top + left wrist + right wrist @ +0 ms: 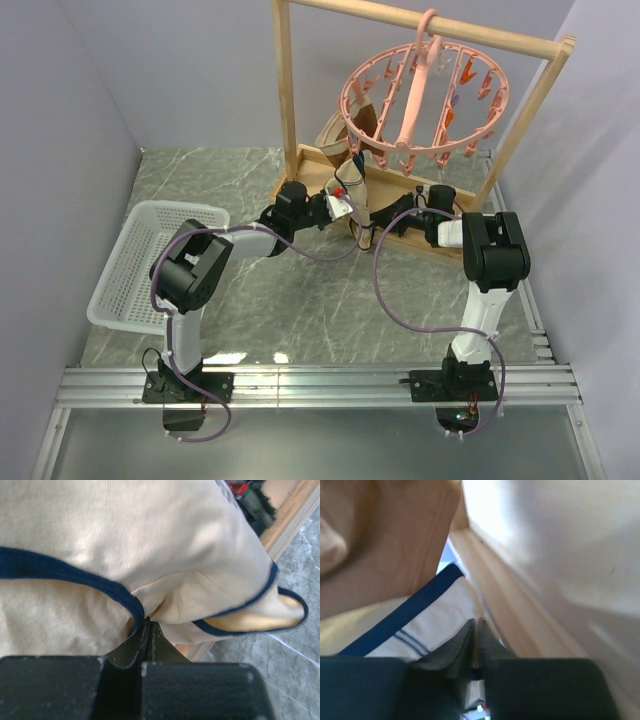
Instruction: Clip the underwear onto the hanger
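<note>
Raising seems the step in hand: the underwear (150, 540) is pinched by the closed left pincer (148, 625), low beside the wooden rack (287, 100); the right pincer (476, 625) looks closed, its grip unclear. Next, an edge must be lifted to the hanger (425, 95).

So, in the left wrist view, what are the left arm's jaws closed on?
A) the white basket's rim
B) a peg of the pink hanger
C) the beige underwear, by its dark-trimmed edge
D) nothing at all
C: the left jaws meet on a fold of the underwear, right beneath its dark trim, and the cloth fills most of that view.
</note>
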